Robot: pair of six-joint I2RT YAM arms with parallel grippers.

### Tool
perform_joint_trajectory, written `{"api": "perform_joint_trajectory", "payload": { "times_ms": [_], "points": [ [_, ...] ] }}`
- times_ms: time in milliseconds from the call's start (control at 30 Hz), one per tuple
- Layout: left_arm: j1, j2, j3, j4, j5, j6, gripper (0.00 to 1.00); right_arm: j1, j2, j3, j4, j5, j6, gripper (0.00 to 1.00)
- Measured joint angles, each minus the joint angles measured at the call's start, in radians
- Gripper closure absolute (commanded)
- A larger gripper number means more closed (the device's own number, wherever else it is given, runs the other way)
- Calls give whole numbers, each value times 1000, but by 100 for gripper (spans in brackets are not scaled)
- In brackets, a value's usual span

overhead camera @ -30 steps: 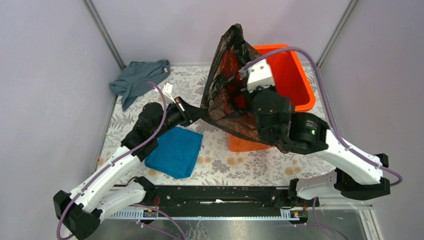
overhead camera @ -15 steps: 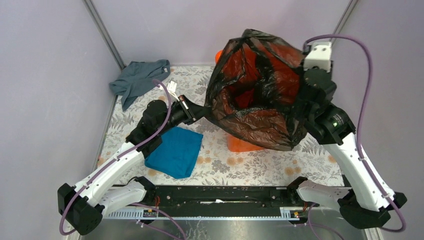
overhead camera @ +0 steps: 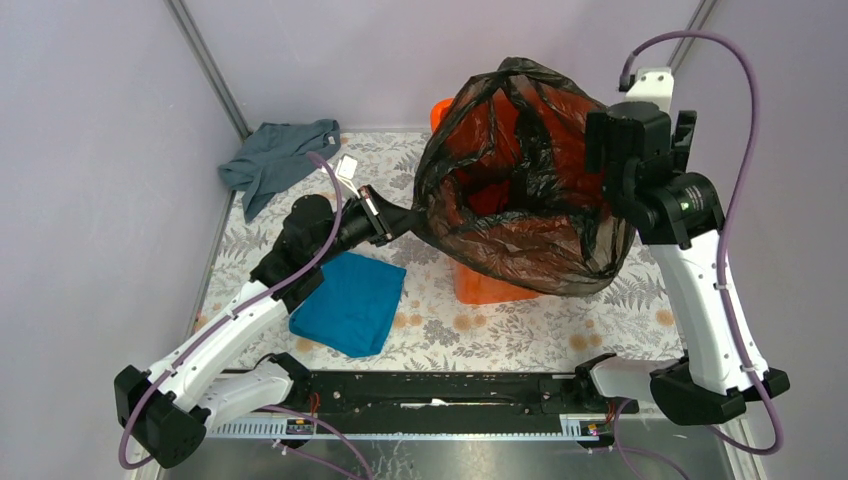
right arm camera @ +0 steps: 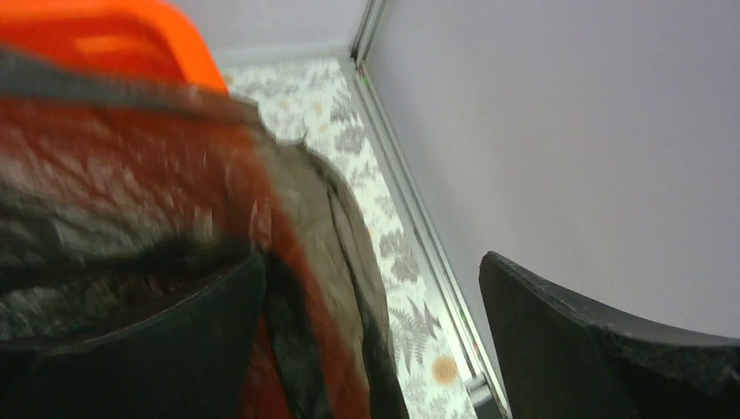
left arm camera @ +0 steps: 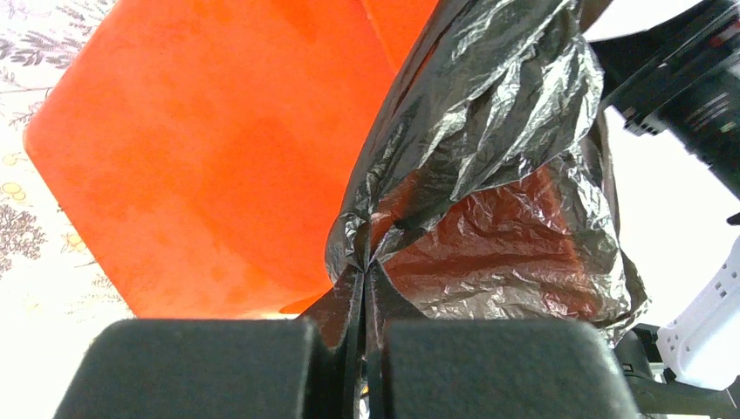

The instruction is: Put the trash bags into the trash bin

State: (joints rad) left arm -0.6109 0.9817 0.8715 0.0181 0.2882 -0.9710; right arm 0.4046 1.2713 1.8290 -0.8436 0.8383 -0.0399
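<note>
Trash bag [overhead camera: 520, 190] drapes over the trash bin [overhead camera: 485, 288], mouth spread. Left gripper [left arm camera: 364, 327] is clamped on its edge at 9 o'clock; right gripper [right arm camera: 371, 305], jaws wide and empty, sits just beside its 3 o'clock edge

one bag [overhead camera: 520, 200], one bin [overhead camera: 485, 288], one grey cloth [overhead camera: 280, 150], one blue cloth [overhead camera: 350, 305]

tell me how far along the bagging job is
Done: the black crinkled plastic trash bag is spread open over the large orange square plastic bin. In hand: the left tool pinches its edge; the right tool is open. Left: pushing the bag down inside.
</note>
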Motion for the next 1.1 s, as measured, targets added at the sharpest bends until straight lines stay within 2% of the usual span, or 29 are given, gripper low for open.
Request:
{"api": "perform_joint_trajectory", "payload": {
  "times_ms": [133,333,467,600,700,800,900,1100],
  "points": [
    [0,-3,13,-2,15,18,100,0,-49,-24,-179,-64,80,0],
    [0,-9,13,0,40,25,100,0,-193,-12,-302,-158,145,2],
    [0,-9,13,0,57,24,100,0,-264,-5,-328,-197,189,26],
    [0,-12,13,0,64,24,100,0,-326,-66,-328,-200,212,43],
    [0,-12,21,-2,67,24,100,0,-337,-80,-304,-204,216,74],
    [0,-11,47,-4,67,26,100,0,-354,-105,-228,-211,208,93],
    [0,-9,82,-10,59,35,100,0,-363,-150,-126,-198,192,100],
    [0,38,175,-34,17,66,100,0,-269,-233,89,-122,138,99]
  ]
}}
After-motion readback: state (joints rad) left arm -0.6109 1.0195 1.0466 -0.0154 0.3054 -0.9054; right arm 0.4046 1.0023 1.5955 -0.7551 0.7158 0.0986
